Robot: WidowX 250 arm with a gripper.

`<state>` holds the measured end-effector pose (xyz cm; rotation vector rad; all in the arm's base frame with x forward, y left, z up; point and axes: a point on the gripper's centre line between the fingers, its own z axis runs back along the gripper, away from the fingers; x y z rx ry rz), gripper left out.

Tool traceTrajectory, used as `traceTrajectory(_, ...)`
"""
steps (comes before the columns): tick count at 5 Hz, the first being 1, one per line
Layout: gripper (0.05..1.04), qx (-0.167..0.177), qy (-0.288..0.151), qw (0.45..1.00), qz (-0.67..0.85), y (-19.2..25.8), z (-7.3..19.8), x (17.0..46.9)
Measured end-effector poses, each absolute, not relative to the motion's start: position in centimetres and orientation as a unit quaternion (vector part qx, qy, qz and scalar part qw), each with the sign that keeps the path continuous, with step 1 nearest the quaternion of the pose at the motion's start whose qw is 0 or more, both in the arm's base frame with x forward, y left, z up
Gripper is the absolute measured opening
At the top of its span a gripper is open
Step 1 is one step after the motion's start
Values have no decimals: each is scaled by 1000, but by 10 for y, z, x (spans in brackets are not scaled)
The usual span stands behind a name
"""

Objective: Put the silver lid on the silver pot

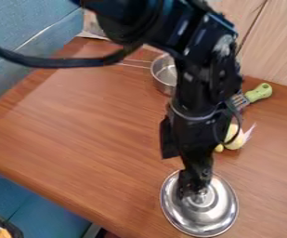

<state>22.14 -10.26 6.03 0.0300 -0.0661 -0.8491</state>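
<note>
"Where is the lid?"

"The round, shiny silver metal lid lies on the brown wood-grain counter, dome upward. The black tool is over its middle, at the raised knob."

"Is it pinching the knob?"

"I can't tell. The tool hides too much of that spot to say whether it is spread, pressed together or gripping."

"And the pot?"

"The small, round silver metal pot stands upright and uncovered at the back of the counter. Taking twelve o'clock as the top of the camera view, it lies between eleven and twelve from the tool, nearer twelve, and well apart. Its thin handle points roughly to nine."

"So that bearing decides the move?"

"I'd say so. The lid is round, with no long axis to line up, so it's mostly a matter of a sure hold on the knob, a level lift, then travel toward that mark."

"Any trouble on the way?"

"The black jointed arm covers part of the pot's three o'clock side, so centring may be hard to judge. A tilted lid could catch the rim and slide off. Placement is still to be done."
</note>
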Motion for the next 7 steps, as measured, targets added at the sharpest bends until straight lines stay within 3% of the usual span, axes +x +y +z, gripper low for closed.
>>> traceTrajectory(3, 973, -17, -21, 890, -456, -125, 30, 222)
traceTrajectory(5, 428, -4, -35, 890, -454, -124, 31, 229)
traceTrajectory(6, 288, -4, -38, 891, -453, -124, 31, 230)
traceTrajectory(7, 288, -3, -41, 893, -448, -124, 30, 231)
